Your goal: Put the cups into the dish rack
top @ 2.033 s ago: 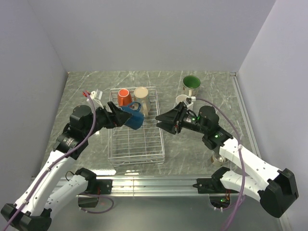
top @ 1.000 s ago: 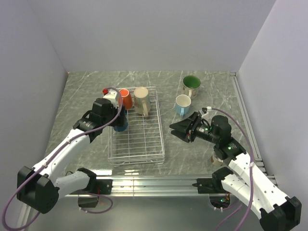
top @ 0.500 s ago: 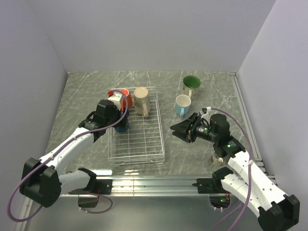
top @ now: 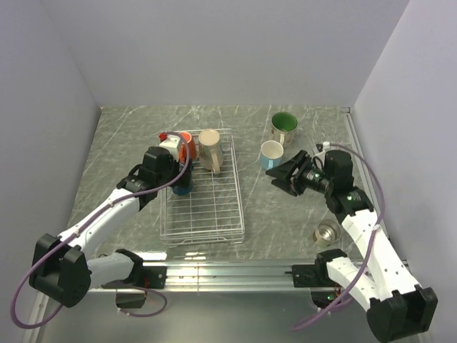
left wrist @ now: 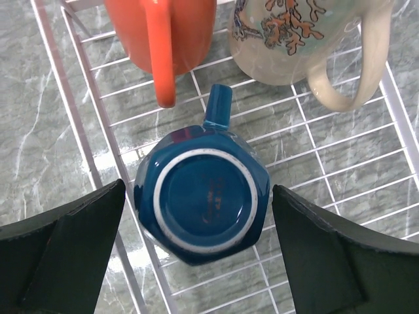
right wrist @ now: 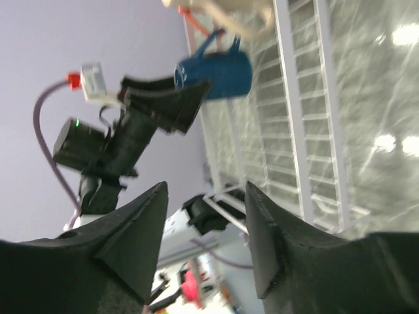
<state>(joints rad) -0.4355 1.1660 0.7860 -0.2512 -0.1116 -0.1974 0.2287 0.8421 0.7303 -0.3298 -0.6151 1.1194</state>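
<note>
The dark blue mug (left wrist: 203, 199) stands upside down in the white wire dish rack (left wrist: 78, 118), at its left side. My left gripper (left wrist: 198, 196) hangs over it, open, with one jaw on each side and apart from it. The orange-red mug (left wrist: 160, 33) and the tall beige mug (left wrist: 294, 39) stand at the rack's far end. In the top view my left gripper (top: 178, 177) covers most of the blue mug (top: 181, 189). My right gripper (top: 280, 179) is open and empty, just near of the light blue mug (top: 271, 153). The right wrist view shows its open gripper (right wrist: 206, 190), the blue mug (right wrist: 219, 73) and the rack (right wrist: 308, 131).
The cream mug with the green inside (top: 283, 126) stands at the back right. The small metallic cup (top: 327, 233) stands near the front right, beside my right arm. The rack (top: 207, 207) has bare grid in its near half.
My left gripper brought the blue mug into the rack and now stands open over it. My right gripper has swung back and to the right, towards the light blue mug.
</note>
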